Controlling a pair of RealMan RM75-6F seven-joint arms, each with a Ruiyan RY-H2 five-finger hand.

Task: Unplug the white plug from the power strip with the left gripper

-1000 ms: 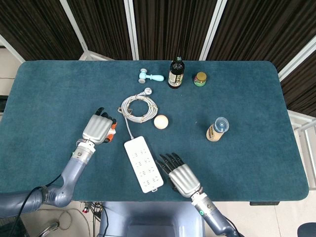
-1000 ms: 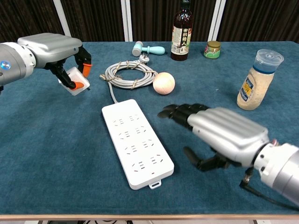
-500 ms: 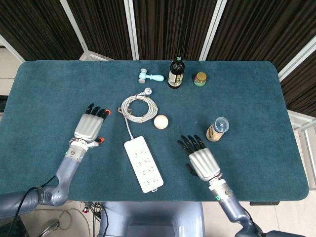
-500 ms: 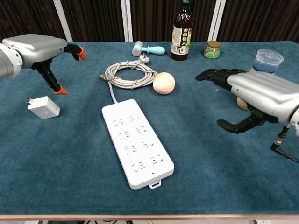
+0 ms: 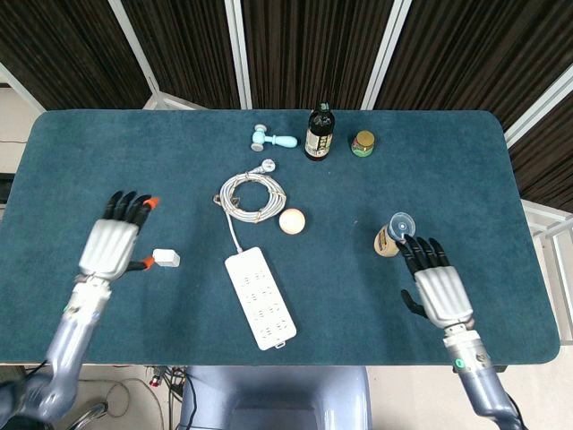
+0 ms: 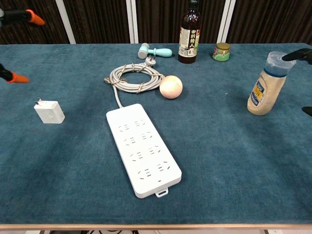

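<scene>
Both hands pulled back toward table's side edges since half a second ago; white plug (image 5: pixel 166 259) shifted and turned slightly. Left hand (image 5: pixel 111 246) flat, fingers spread, holding nothing, near left edge of table (image 5: pixel 89 152); white plug lies free just beside its thumb, well apart from power strip (image 5: pixel 260 297). Right hand (image 5: pixel 439 287) spread, empty, near right front corner, fingertips close to seasoning shaker (image 5: pixel 392 235). Coiled cable (image 5: pixel 252 195) and ball (image 5: pixel 291 221) behind power strip.
</scene>
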